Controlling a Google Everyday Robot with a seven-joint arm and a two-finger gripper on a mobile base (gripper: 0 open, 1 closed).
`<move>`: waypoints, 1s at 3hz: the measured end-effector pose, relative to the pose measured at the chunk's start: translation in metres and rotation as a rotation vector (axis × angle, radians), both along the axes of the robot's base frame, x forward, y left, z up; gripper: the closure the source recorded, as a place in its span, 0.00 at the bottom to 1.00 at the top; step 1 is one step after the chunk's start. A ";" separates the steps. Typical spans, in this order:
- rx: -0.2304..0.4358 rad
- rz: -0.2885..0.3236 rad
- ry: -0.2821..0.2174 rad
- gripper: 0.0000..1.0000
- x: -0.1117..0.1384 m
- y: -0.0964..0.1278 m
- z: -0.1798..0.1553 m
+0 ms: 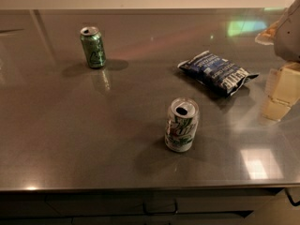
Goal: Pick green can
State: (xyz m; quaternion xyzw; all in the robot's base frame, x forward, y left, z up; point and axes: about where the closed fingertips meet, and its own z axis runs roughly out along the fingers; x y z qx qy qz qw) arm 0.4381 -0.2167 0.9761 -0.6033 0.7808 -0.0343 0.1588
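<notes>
The green can [93, 47] stands upright at the back left of the steel counter [70, 135]. It has a shiny all-green body, a pale curly logo and a silver top. My gripper [280, 93] hangs at the right edge of the view, well above the counter. It is far to the right of the green can and holds nothing that I can see.
A white-silver can with green and red markings [181, 124] stands upright near the front middle. A dark blue chip bag [216, 72] lies behind it, just left of the gripper. The counter's front edge [140, 188] runs along the bottom.
</notes>
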 end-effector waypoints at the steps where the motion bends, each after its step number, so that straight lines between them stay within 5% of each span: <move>1: 0.000 0.000 -0.002 0.00 0.000 0.000 0.000; 3: 0.082 0.065 -0.050 0.00 0.042 0.035 0.005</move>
